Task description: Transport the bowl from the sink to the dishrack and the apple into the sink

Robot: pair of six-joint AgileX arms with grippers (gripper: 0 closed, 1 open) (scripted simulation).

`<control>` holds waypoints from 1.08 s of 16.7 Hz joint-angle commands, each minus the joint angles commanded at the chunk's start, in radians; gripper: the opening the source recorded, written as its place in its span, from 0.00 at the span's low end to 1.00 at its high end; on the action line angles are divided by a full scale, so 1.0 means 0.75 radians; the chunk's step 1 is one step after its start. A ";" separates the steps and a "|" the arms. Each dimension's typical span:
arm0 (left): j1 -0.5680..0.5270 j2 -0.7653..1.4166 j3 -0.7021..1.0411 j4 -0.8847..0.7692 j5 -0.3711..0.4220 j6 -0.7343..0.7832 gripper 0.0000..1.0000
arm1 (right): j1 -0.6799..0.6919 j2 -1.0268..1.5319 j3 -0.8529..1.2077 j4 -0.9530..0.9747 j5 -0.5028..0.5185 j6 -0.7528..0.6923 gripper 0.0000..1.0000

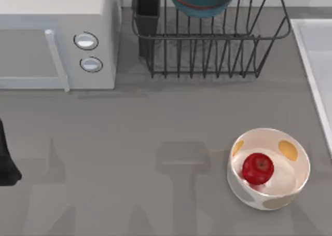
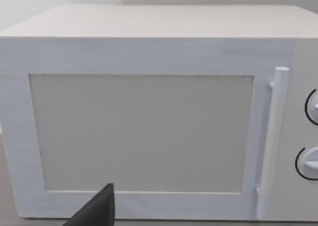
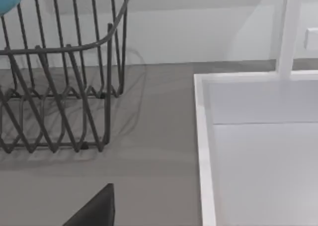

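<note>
The big white box microwave (image 1: pixel 57 39) fills the table's far left, and beside it stands the dark grey wire dishrack (image 1: pixel 212 54), with the round teal-blue bowl (image 1: pixel 202 0) already sitting in it. So that half looks done.

The pale white-blue sink (image 1: pixel 317 65) lies along the right edge. Near it, the small glossy red apple (image 1: pixel 258 168) rests inside a white bowl with yellow and grey spots (image 1: pixel 268 168), well short of the basin.

The risk I see is the apple's smooth round skin slipping from a pinch, or fingers catching the spotted bowl's rim and dragging it.

The left arm (image 1: pixel 8 161) waits at the left edge; whether either hand is spread or closed, I cannot tell.
</note>
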 joint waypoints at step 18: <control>0.000 0.000 0.000 0.000 0.000 0.000 1.00 | 0.580 1.981 1.384 -1.193 0.006 0.584 1.00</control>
